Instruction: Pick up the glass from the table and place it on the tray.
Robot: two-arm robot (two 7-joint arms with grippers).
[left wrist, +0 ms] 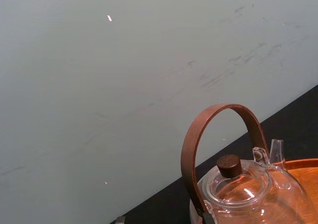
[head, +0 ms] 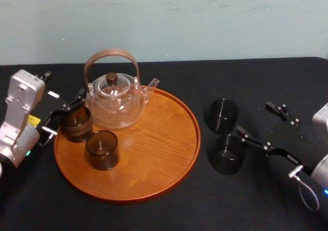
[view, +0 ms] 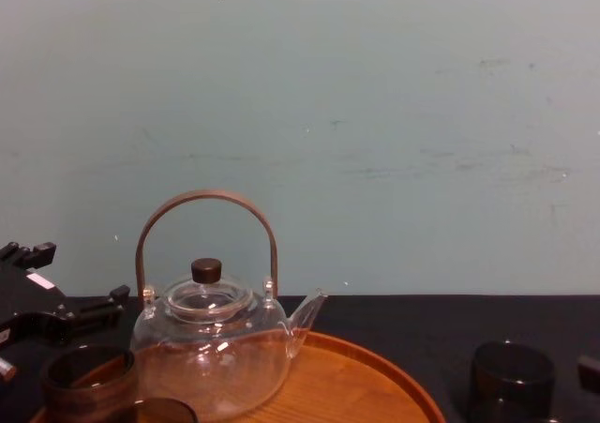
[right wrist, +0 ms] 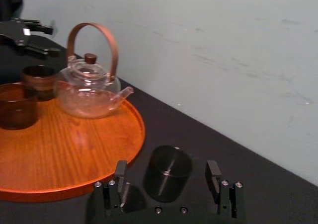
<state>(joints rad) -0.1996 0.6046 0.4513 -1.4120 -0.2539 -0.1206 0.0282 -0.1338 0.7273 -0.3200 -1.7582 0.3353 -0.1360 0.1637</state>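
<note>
Two dark glasses stand on the black table right of the tray: a far glass (head: 223, 116) and a near glass (head: 228, 154). My right gripper (head: 260, 122) is open just to their right. In the right wrist view a glass (right wrist: 167, 172) stands slightly ahead of the gap between its fingers (right wrist: 120, 173), untouched. The round wooden tray (head: 164, 154) carries a glass teapot (head: 115, 100) and two more dark glasses (head: 77, 123) (head: 102, 149). My left gripper (head: 66, 114) is open at the tray's left edge, close beside the farther tray glass.
The teapot's tall brown handle (view: 206, 203) arches over its lid. A pale wall (view: 375, 113) closes the back of the table. Bare wood (right wrist: 59, 149) lies on the tray's right half, facing the table glasses.
</note>
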